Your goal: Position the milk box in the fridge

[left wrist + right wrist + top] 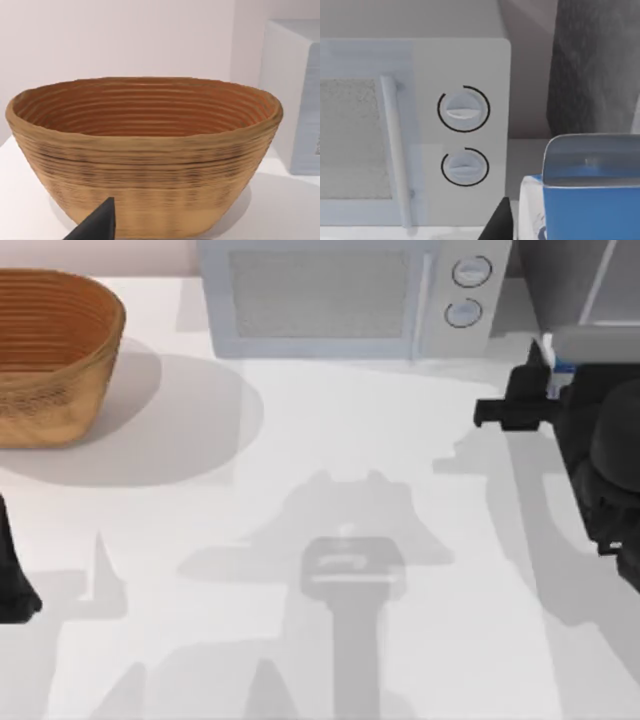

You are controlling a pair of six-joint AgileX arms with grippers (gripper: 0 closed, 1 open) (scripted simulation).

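Observation:
The milk box is a blue-and-white carton at the table's far right, mostly hidden under my right gripper, which is shut on it. In the right wrist view the milk box sits close up with its blue top showing, and one dark finger lies against its white side. The fridge is the dark-grey cabinet in the back right corner, just behind the carton. It also rises as the dark fridge beyond the box. My left arm stays parked at the table's left edge.
A light-grey microwave with two round knobs stands at the back centre, immediately left of the fridge. A woven basket sits at the back left, seen large as the basket in the left wrist view.

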